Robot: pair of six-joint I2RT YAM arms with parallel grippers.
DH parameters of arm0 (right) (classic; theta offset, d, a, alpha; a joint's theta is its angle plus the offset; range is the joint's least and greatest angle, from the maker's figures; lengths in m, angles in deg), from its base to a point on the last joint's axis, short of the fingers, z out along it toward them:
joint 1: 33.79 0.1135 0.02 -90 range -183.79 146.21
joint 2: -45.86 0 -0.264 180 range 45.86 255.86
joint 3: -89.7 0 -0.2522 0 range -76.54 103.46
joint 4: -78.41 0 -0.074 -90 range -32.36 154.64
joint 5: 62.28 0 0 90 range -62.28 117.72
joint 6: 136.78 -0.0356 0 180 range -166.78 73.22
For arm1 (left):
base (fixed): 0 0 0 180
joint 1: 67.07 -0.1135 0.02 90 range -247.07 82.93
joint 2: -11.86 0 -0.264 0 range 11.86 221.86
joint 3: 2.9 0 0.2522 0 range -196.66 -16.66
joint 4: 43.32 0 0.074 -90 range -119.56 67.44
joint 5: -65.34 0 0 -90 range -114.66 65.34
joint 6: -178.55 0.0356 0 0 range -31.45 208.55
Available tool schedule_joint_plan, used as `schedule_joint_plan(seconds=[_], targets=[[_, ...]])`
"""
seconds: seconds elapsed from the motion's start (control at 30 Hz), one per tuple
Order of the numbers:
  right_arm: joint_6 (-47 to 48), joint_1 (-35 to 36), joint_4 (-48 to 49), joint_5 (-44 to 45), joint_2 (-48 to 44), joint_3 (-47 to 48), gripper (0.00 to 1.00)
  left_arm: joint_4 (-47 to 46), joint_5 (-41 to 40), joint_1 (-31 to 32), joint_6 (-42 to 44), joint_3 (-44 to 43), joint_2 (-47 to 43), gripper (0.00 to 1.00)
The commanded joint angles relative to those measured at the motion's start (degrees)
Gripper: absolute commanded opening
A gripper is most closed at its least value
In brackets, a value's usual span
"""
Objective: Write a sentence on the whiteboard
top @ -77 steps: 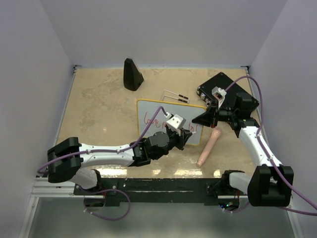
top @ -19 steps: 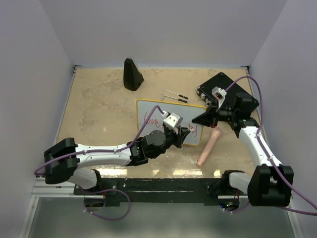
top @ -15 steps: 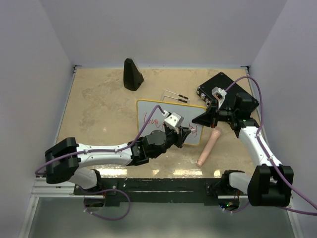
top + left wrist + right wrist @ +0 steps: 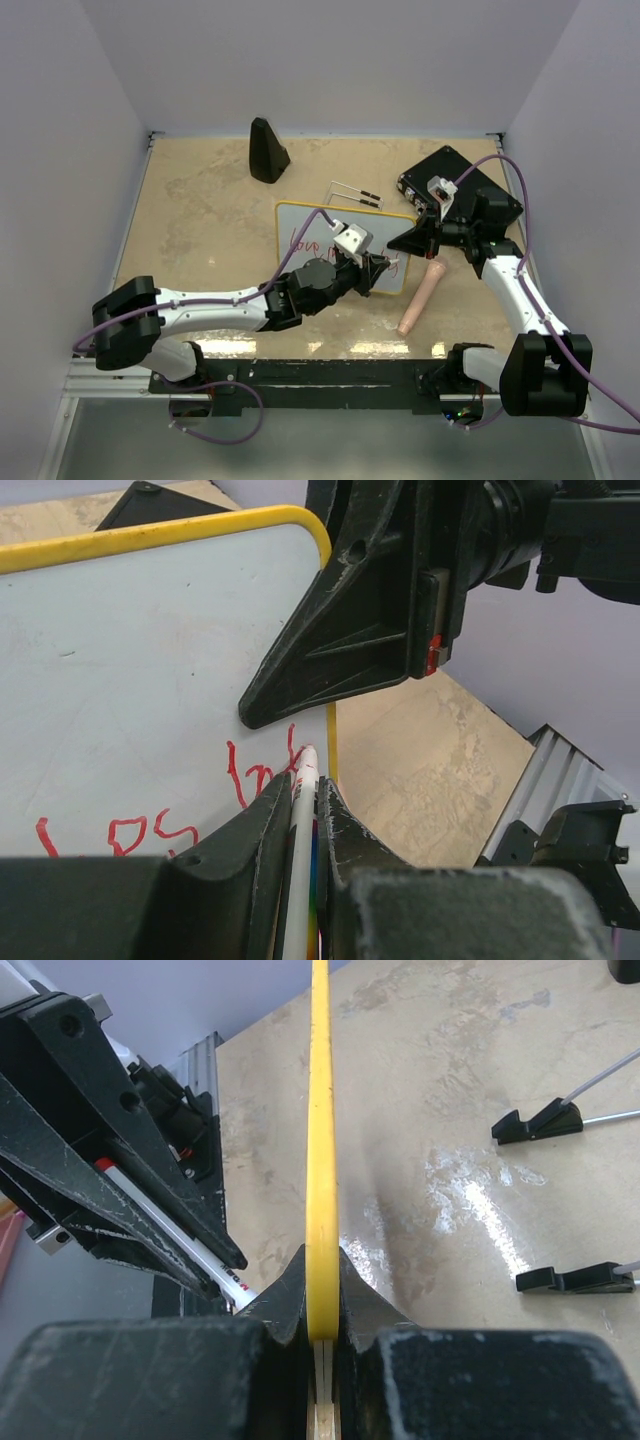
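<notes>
The whiteboard (image 4: 335, 222) lies tilted at mid-table, its white face (image 4: 120, 650) edged by a yellow rim (image 4: 321, 1130). Red handwritten words of the sentence (image 4: 303, 242) run across it, and the last strokes (image 4: 245, 778) end near the right rim. My left gripper (image 4: 384, 266) is shut on a white marker (image 4: 302, 815) whose tip touches the board beside those strokes. The marker (image 4: 205, 1258) also shows in the right wrist view. At the board's right edge my right gripper (image 4: 416, 238) is shut on the yellow rim, its jaws (image 4: 321, 1265) squeezing both sides.
A black wedge-shaped object (image 4: 267, 150) stands at the back. A black case (image 4: 447, 166) sits behind the right arm. Two thin wire stands with black feet (image 4: 355, 194) lie behind the board. A pale pink cylinder (image 4: 419, 296) lies on the table right of the board.
My left gripper has moved a little up along the board with the marker, and the red writing reaches closer to the right rim. The right gripper has stayed put.
</notes>
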Motion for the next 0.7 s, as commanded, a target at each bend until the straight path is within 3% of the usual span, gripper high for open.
schedule_joint_plan(seconds=[0.0,0.33,0.67], targets=[[-1.3,-0.1,2.4,-4.0,-1.7,0.6,0.0,-4.4,4.6,-0.5,0.8,0.6,-4.0,0.0],[-1.3,-0.1,2.3,-3.5,-2.1,0.5,0.0,-4.9,6.2,-0.5,-0.7,4.3,-6.1,0.0],[-1.3,-0.1,2.3,-3.6,-2.0,0.5,0.0,-3.8,5.7,-0.5,-0.5,0.4,-1.1,0.0]])
